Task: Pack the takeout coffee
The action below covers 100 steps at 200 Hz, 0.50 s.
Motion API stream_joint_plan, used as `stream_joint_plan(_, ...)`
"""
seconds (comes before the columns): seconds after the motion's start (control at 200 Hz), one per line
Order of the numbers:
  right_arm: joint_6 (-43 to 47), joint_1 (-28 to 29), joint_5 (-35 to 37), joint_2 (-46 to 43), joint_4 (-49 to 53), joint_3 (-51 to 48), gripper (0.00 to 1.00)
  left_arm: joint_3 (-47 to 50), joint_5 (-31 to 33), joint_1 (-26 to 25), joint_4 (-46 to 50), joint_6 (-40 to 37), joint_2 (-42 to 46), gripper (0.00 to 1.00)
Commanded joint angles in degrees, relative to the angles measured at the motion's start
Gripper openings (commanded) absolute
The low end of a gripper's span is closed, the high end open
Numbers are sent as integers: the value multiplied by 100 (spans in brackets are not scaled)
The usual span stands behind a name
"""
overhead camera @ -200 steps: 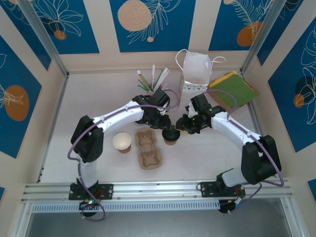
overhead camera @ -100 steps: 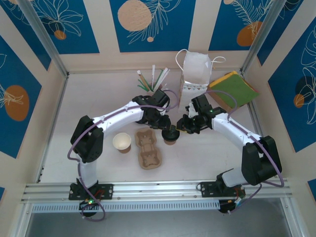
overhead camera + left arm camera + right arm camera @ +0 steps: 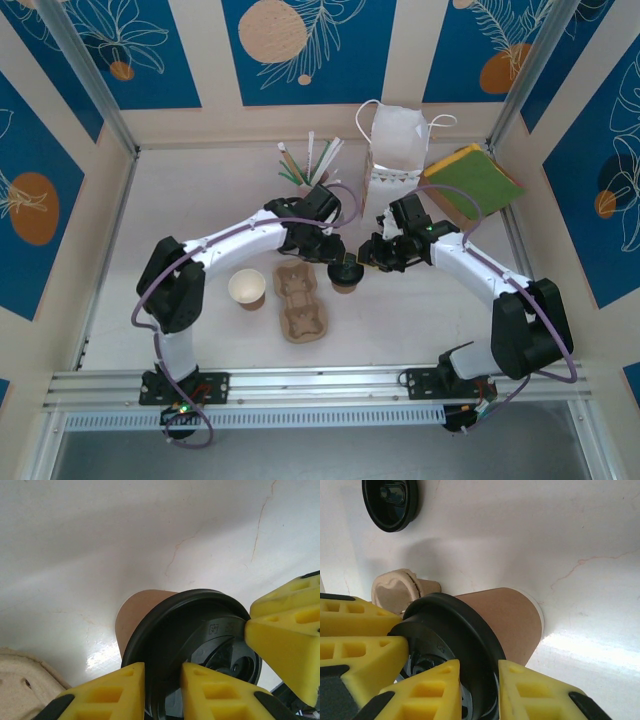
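Presently the takeout coffee (image 3: 346, 275), a small brown kraft paper cup under a round black plastic lid, stands on the white table (image 3: 400, 310). It is just beside the far end of the moulded pulp tray (image 3: 303, 303) and not in either slot.

The left gripper (image 3: 162, 682) is clenched on the rim of the lid from one side. The right gripper (image 3: 479, 690) is clenched on the same rim from the other. The yellow fingers of the two nearly touch, and neither holds the paper wall of the cup.

Hazards noted:
- The lid alone carries the load. If the cup is lifted this way, the lid may pop off and the cup drop or spill.
- Two arms share one rim. Any mismatch in their travel could twist or buckle the lid, or tip the cup.
- The fingers are crowded together, so a small correction by one arm risks knocking the other.
- The lidless paper cup with a cream inside (image 3: 247, 288) stands just beside the tray's other side. A wide swing toward the slots could strike it.
- A loose round black lid (image 3: 390, 502) lies on the table well apart from the grip. I judge it no immediate hazard.
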State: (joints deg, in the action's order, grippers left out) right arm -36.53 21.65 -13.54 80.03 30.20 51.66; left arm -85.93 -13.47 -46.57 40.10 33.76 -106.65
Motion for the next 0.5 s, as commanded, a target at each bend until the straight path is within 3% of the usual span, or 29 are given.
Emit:
stream_joint_plan(0.0,-25,82,273,245,625,-134,23,120,187,-190,817,13,-295,23)
stream_joint_plan(0.2,54,85,206,125,776,429,29,-650,90,-161,1021,-14,-292,25)
stream_joint_plan(0.33,67,135,165,134,877,701,34,-1127,99,-149,1211,-74,-347,34)
stream_joint_plan(0.495,25,248,213,-28,1003,702,44,-1224,189,-151,1375,-93,-200,37)
